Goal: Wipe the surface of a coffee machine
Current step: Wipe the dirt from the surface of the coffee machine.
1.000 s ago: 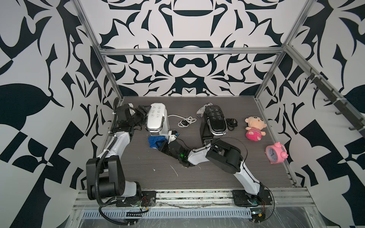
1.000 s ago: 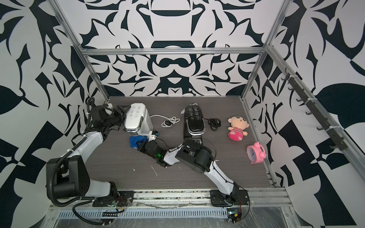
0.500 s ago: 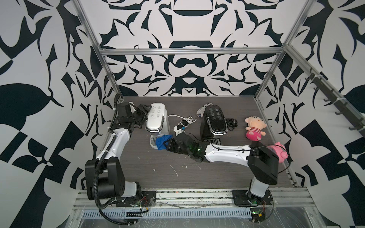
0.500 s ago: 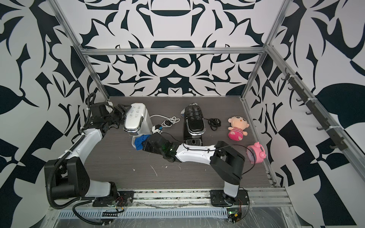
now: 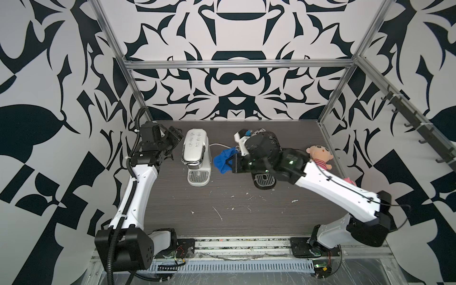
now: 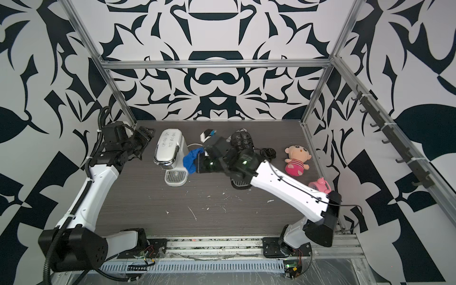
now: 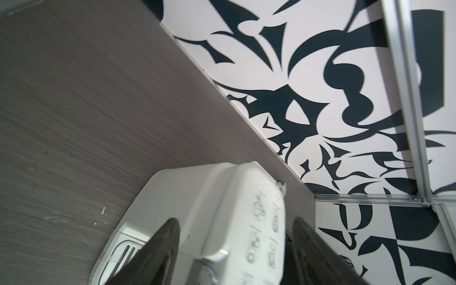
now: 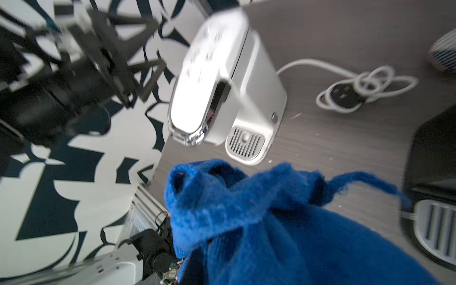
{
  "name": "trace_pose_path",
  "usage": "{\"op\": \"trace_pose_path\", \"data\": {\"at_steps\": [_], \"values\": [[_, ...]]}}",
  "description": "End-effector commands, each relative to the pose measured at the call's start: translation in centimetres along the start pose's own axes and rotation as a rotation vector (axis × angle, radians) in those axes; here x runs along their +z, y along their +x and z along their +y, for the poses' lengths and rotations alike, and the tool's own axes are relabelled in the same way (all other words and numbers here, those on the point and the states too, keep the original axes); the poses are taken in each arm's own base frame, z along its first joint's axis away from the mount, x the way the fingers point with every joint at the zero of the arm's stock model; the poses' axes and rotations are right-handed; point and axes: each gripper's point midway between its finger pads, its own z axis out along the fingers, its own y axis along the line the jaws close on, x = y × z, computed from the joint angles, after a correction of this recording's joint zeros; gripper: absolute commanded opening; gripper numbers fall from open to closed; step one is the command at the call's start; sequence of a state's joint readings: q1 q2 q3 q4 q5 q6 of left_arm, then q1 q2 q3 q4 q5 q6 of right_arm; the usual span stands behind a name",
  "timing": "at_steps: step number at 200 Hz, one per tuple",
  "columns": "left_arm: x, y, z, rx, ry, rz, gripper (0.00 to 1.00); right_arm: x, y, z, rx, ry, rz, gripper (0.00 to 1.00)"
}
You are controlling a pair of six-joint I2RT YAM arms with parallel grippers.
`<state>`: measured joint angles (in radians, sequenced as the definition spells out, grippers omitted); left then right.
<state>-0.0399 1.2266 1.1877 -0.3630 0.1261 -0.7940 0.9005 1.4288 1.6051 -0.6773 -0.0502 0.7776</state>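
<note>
- A white machine [image 5: 196,153] for coffee is seen standing upright at the back left of the counter [image 5: 246,222] in both top views
- A blue cloth [image 5: 223,160] is held bunched up in the right tool [image 5: 233,164], and the jaws are closed tight on it
- In the right wrist view the tool's own tips are hidden by the cloth [image 8: 271,222]
- The cloth is held up in the air just beside the right side of the white machine, between it and a black machine [image 5: 265,182]
- A small gap is seen there, so no touch is judged to be made yet
- The left tool [image 5: 175,143] is open and is held just beside the left side of the white machine
- In the left wrist view the machine's top [image 7: 222,217] is seen between the two spread fingers [image 7: 162,246]; whether it is touched cannot be told
- The step in hand is judged to be the bringing of the cloth to the black machine; no wiping is thought to be begun
- For the next move, the cloth should be carried further right and laid on the black machine's top, then pressed softly and slid along
- The machine looks light, so it may be pushed or tipped by a hard rub; it could be steadied by the left tool
- Loose ends of cloth hang down, so the white cord [image 8: 357,84] behind should be kept clear of
</note>
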Motion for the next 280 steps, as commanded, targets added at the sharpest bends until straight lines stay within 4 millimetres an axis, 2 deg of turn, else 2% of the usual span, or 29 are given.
{"op": "trace_pose_path", "data": {"at_steps": [1,18,20,30,53,70,91,130,150,167,213,239,247,251,257,263,266,275,280], "values": [[-0.3,1.7,-1.8,0.166,-0.053,0.024,0.75,-3.6,-0.2,-4.4,0.077,0.075,0.09,0.0],[-0.1,3.1,-4.1,0.217,-0.017,0.062,0.75,-4.5,-1.6,-8.1,0.163,0.127,0.089,0.0],[0.8,3.6,-3.8,0.218,-0.027,0.084,0.75,-4.5,-1.7,-8.3,0.167,0.129,0.091,0.0],[1.4,4.5,-4.9,0.232,-0.004,0.115,0.73,-4.6,-2.5,-10.1,0.212,0.137,0.091,0.0],[2.5,7.2,-8.8,0.294,0.079,0.191,0.72,-3.6,-3.9,-12.5,0.28,0.104,0.117,0.0],[3.4,9.9,-11.7,0.349,0.136,0.268,0.72,-2.7,-4.6,-13.1,0.278,0.088,0.144,0.0],[4.1,12.5,-13.7,0.369,0.179,0.35,0.72,-1.1,-4.7,-13.8,0.272,0.083,0.19,0.0],[3.1,14.0,-18.2,0.369,0.299,0.409,0.72,1.8,-5.7,-16.3,0.305,0.104,0.21,0.0],[2.8,14.9,-18.8,0.376,0.321,0.441,0.72,2.7,-6.2,-16.2,0.313,0.082,0.219,0.0],[2.7,16.1,-18.4,0.379,0.321,0.468,0.72,2.2,-5.8,-16.3,0.309,0.103,0.221,0.04],[2.6,16.5,-17.4,0.373,0.311,0.462,0.72,-2.7,-5.8,-16.4,0.283,0.184,0.073,0.07],[2.9,16.4,-17.6,0.378,0.314,0.458,0.72,-3.2,-5.1,-16.7,0.29,0.195,0.09,0.2],[3.0,16.5,-17.5,0.38,0.31,0.461,0.72,-3.4,-4.9,-16.7,0.288,0.2,0.092,0.21],[3.1,16.6,-17.4,0.38,0.305,0.464,0.72,-3.6,-5.0,-16.8,0.287,0.209,0.086,0.27],[3.1,16.6,-17.3,0.38,0.299,0.467,0.72,-3.9,-5.1,-16.8,0.283,0.218,0.075,0.29],[3.2,16.8,-17.2,0.383,0.297,0.472,0.72,-4.3,-5.3,-16.8,0.277,0.23,0.058,0.36],[3.1,16.7,-17.2,0.384,0.296,0.473,0.72,-4.5,-5.4,-16.8,0.274,0.233,0.051,0.43],[3.1,16.8,-17.1,0.386,0.293,0.476,0.72,-4.9,-5.7,-16.6,0.267,0.231,0.035,0.55],[3.0,16.8,-17.1,0.388,0.294,0.474,0.72,-5.0,-5.8,-16.4,0.265,0.227,0.032,0.57]]}}
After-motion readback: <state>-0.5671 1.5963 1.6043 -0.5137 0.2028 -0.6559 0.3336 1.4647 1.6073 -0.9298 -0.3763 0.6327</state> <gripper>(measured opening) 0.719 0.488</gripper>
